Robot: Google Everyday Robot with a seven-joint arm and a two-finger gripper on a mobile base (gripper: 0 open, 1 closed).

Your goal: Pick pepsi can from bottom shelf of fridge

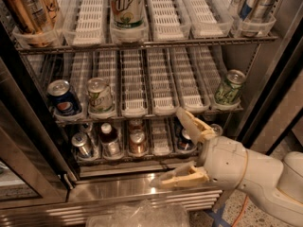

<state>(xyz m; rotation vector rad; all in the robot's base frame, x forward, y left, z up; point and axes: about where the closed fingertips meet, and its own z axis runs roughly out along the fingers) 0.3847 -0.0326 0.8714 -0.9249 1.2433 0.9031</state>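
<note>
So the gripper (170, 147) is parked right at the front of the fridge (258, 74), down at the bottom shelf (160, 138). Its fingers (193, 126) are spread wide apart, with nothing clamped between them. One finger points up across the shelf's right-hand lanes, the other lies low over the shiny steel sill (109, 190).

The pepsi can (183, 140) stands upright in a lane just behind the upper finger and is partly hidden by it. Can't tell if they're touching.

Left of the fingers on the same shelf there's a copper-coloured can (137, 143), a dark bottle (110, 140) and a silver can (83, 144). One rack above the fingers, a blue can with a round logo (64, 100) and a pale green-and-white can (99, 94) sit off to the left, and a green can (228, 86) is up to the right. Below the lower finger there's some crinkled clear plastic (137, 215).
</note>
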